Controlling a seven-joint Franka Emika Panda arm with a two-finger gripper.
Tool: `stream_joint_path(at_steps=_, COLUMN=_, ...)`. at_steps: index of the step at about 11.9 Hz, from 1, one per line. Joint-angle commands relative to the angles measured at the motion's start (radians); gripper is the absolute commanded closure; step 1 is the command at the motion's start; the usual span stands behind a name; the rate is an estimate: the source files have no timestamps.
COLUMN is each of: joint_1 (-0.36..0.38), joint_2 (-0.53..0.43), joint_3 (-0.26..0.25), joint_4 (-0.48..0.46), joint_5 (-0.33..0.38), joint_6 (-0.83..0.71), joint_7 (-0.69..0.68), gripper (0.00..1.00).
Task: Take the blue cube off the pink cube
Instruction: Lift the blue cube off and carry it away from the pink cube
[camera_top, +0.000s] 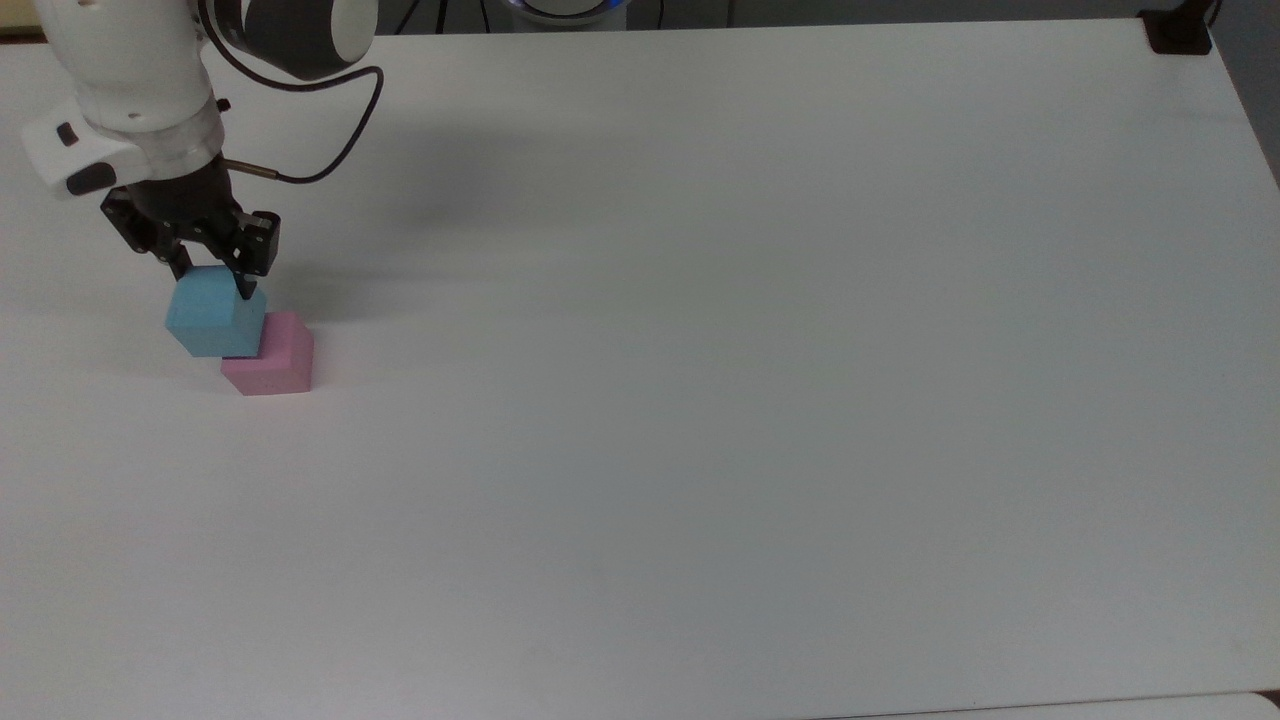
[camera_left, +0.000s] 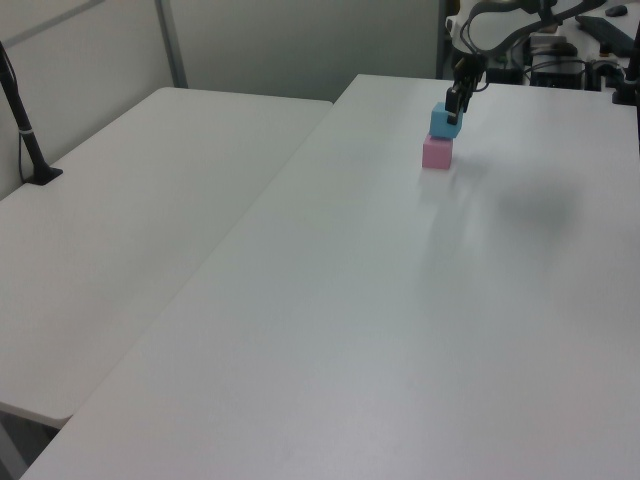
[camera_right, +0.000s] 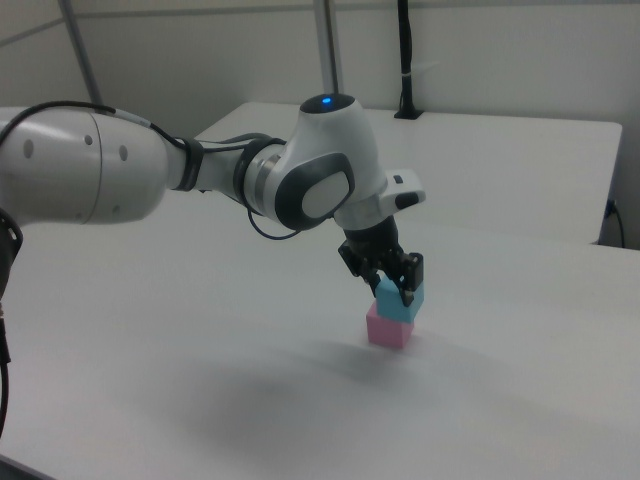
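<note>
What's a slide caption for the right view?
Panda hand closed on the blue cube, which sits atop the pink cube on a white table.

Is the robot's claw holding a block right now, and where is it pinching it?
Yes. The gripper is shut on the blue cube, one finger on each opposite side near its top. The pink cube sits beneath it, not gripped.
</note>
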Motion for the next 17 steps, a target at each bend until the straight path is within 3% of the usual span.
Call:
stream_joint_path(at_steps=1, joint_1=-0.030, joint_2=-0.067, joint_3=-0.005, joint_4=-0.021, joint_5=0.001, joint_6=-0.021, joint_7=-0.079, gripper=0.58)
stream_joint_path(at_steps=5, joint_1=-0.191, joint_2=-0.094, joint_3=-0.014, joint_4=-0.030, joint_5=-0.007, joint_6=-0.101, joint_7=-0.378, gripper=0.57)
stream_joint_path(at_steps=10, joint_1=-0.360, joint_2=-0.065, joint_3=-0.014, joint_4=-0.056, joint_5=-0.007, joint_6=-0.077, joint_7=-0.568, gripper=0.57)
stream_joint_path(at_steps=14, joint_1=-0.408, joint_2=-0.028, joint_3=-0.013, joint_4=-0.167, joint_5=0.000, joint_6=0.154, joint_7=-0.583, gripper=0.57)
stream_joint_path(at_steps=17, joint_1=-0.409, joint_2=-0.015, joint_3=-0.013, joint_4=-0.205, joint_5=0.000, joint_6=0.228, joint_7=-0.583, gripper=0.56)
